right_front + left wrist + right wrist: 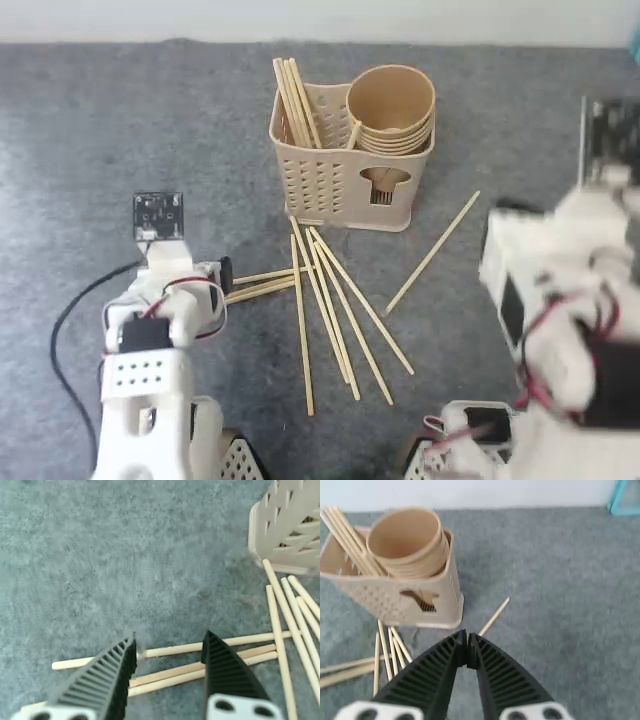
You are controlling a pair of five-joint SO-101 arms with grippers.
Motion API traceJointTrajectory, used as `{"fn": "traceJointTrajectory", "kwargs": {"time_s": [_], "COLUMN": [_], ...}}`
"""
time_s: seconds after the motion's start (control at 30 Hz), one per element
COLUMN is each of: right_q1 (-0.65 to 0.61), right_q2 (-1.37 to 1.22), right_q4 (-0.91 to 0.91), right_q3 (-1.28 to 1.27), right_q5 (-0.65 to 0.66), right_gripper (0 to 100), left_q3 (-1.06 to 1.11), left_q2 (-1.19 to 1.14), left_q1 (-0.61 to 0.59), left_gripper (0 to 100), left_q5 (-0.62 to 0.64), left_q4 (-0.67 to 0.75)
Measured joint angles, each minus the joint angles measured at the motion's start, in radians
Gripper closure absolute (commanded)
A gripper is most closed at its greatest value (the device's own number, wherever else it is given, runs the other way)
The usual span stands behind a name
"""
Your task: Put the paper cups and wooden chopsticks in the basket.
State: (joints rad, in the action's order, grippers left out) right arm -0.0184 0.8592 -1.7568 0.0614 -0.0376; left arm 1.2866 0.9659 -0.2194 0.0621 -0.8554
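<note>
From above, the perforated cream basket [345,190] stands toward the far side of the grey carpeted bench [120,120]. A stack of paper cups [392,100] sits nested upright in one end of it. A bundle of wooden chopsticks [296,100] leans in the other end, their ends rising well over the rim. A cut-out handle opening [383,183] marks the basket wall that faces the arms. Just in front of the basket a fan of loose chopsticks [335,310] lies splayed on the bench, its narrow end near the basket's base. Three crosswise chopsticks [262,283] run from that fan toward the left arm [160,330]. A single chopstick [432,253] lies apart on a diagonal between the basket and the right arm [560,300]. The left wrist view brings the crosswise sticks up close. The left end effector [170,636] hangs over them with its ribbed black fingers partly open and nothing held, the sticks passing through the gap. Whether the tips touch the bench cannot be told. A corner of the basket and part of the fan sit at that view's edge. The right wrist view looks across the bench at the basket's handle side, showing the cups' open mouths and the leaning bundle from a lower angle. The right end effector [466,637] is raised above the bench, its two ribbed fingers pressed together with nothing between them, and the single chopstick lies just beyond their tips. A teal frame [625,500] stands at the far corner of that view.
</note>
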Motion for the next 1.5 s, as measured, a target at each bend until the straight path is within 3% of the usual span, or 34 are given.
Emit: {"fn": "traceJointTrajectory", "kwargs": {"time_s": [0.13, 0.33, 0.57, 0.83, 1.5], "right_q1": [-0.006, 0.094, 0.262, 0.285, 0.293], "right_q2": [0.173, 0.255, 0.275, 0.279, 0.279], "right_q4": [0.015, 0.175, 0.385, 0.649, 0.721], "right_q3": [-0.285, -0.686, -0.971, -1.324, -1.389], "right_q5": [0.009, 0.098, 0.195, 0.180, 0.173], "right_gripper": [99.1, 99.1, 99.1, 99.1, 99.1], "left_q3": [-0.110, -0.224, -0.316, -0.405, -0.727], "left_q2": [-0.209, -0.491, -0.631, -0.787, -1.123], "left_q1": [0.018, 0.078, 0.074, 0.083, 0.157], "left_gripper": [79, 79, 79, 80, 80], "left_q5": [-0.041, -0.245, -0.488, -0.580, -0.687], "left_q4": [-0.023, -0.057, -0.061, -0.061, -0.299]}}
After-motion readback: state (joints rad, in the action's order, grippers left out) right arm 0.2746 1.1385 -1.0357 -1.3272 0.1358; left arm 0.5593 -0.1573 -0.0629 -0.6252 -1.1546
